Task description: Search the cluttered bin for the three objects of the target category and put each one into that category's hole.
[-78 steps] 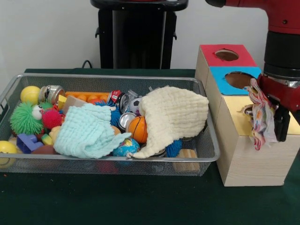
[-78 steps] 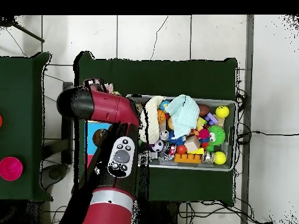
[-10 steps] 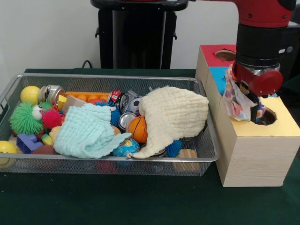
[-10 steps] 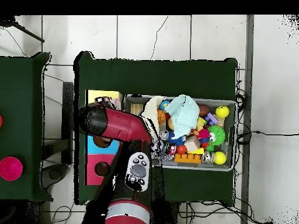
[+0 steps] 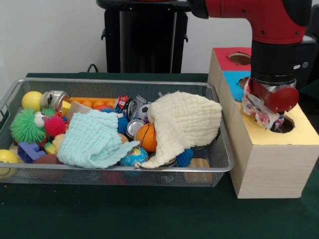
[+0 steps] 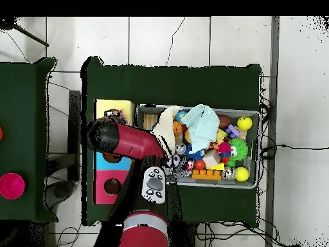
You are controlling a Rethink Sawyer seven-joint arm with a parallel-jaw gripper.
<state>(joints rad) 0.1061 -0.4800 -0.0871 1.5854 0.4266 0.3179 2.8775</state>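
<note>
Front view: the gripper point(image 5: 271, 117) sits low over the hole point(image 5: 284, 124) in the yellow-topped box point(image 5: 271, 159), a dotted cloth point(image 5: 256, 110) bunched against its underside; its grip cannot be made out.

The bin point(image 5: 114, 83) sits beside three boxes point(image 5: 269, 164) on the table point(image 5: 149, 214).

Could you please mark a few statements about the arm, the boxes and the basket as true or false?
1. The gripper is over the yellow-topped box. True.
2. The polka-dot cloth lies in the wire basket. False: it hangs at the gripper, above the yellow-topped box's hole.
3. A cream cloth lies in the basket. True.
4. The red-topped box stands nearest the front camera. False: it is the farthest.
</note>
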